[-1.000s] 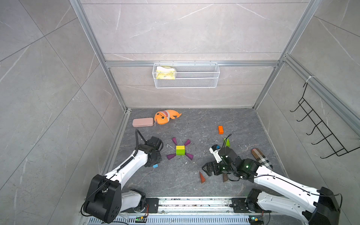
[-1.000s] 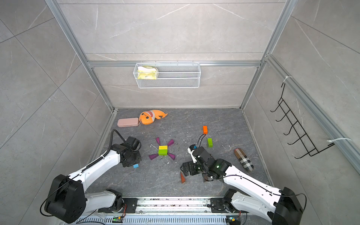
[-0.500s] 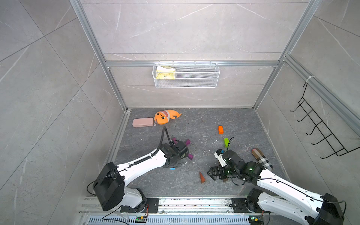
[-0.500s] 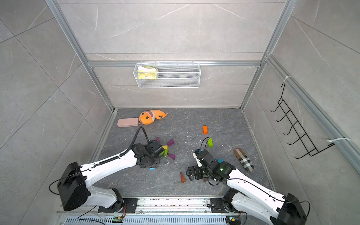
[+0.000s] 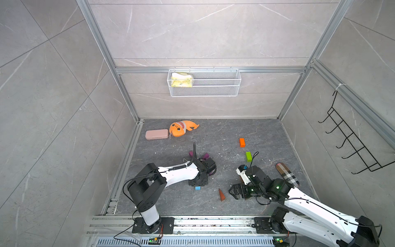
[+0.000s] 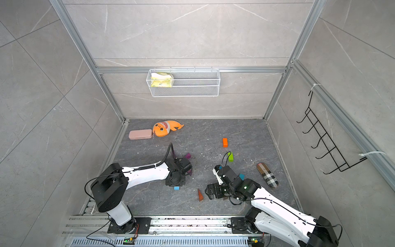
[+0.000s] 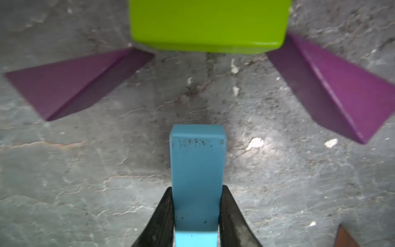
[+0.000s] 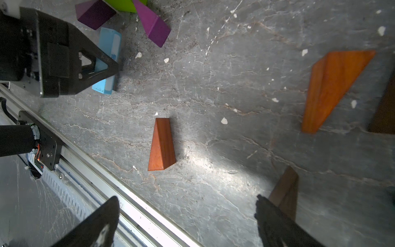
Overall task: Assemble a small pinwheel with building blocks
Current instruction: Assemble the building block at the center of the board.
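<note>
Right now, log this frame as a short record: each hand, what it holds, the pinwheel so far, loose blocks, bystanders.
left hand: shut on light-blue bar
bar tip: aimed at green centre block, not touching, between two purple wedges
right hand: open, empty, near reddish-brown wedge
loose bricks: orange brick, green brick
bystanders: pink case, plush shark
</note>
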